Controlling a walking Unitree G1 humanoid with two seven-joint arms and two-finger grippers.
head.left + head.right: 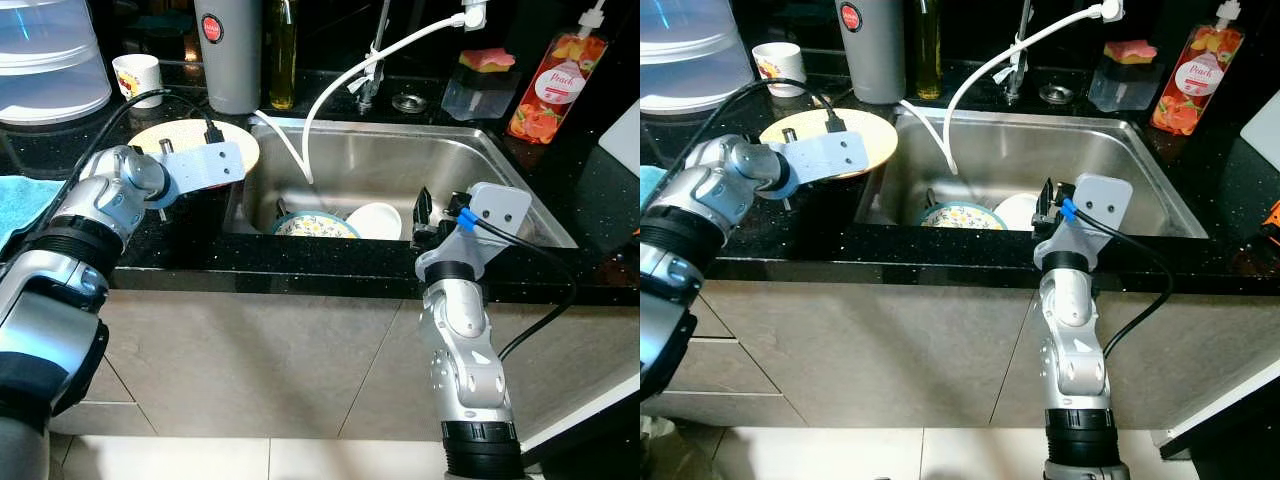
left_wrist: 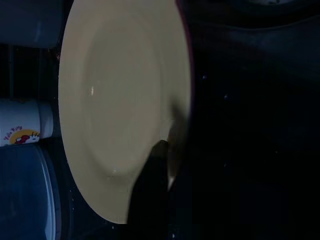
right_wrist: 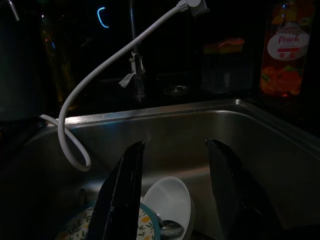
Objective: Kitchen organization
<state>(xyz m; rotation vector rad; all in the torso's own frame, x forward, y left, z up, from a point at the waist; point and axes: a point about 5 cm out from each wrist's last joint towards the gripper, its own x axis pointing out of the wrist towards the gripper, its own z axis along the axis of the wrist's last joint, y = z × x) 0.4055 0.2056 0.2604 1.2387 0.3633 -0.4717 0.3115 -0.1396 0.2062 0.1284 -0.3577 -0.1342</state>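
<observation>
Two arms are at work, one to each side of the sink (image 1: 520, 190). The right gripper (image 3: 175, 195) hangs over the sink's front rim with its two black fingers (image 3: 120, 195) spread wide and empty, touching nothing. The dishes lie just ahead of and below it on the sink floor: a white bowl (image 3: 167, 200) sits in the gap between the fingers as the wrist camera sees it, tilted on its side, and a patterned plate (image 1: 315, 226) lies flat just to the robot's left of the bowl, touching or overlapping it. The right arm is clearly the nearer one to both. Judgement: the right gripper is staying where it is for now, and the bowl's upturned rim looks like the easiest edge to pinch; it would need the fingers to straddle the rim rather than the whole bowl. A white hose (image 1: 330, 90) droops into the sink to the left of the dishes, apart from the gripper. The left gripper (image 2: 150, 200) is over the counter (image 1: 560, 215) left of the sink, at a yellow plate (image 1: 195, 140) lying flat there. One dark finger lies across the plate's near rim; the other finger is hidden, so whether it pinches the plate or merely rests on it, I cannot tell. A mug (image 1: 137, 78) stands just beyond that plate.
</observation>
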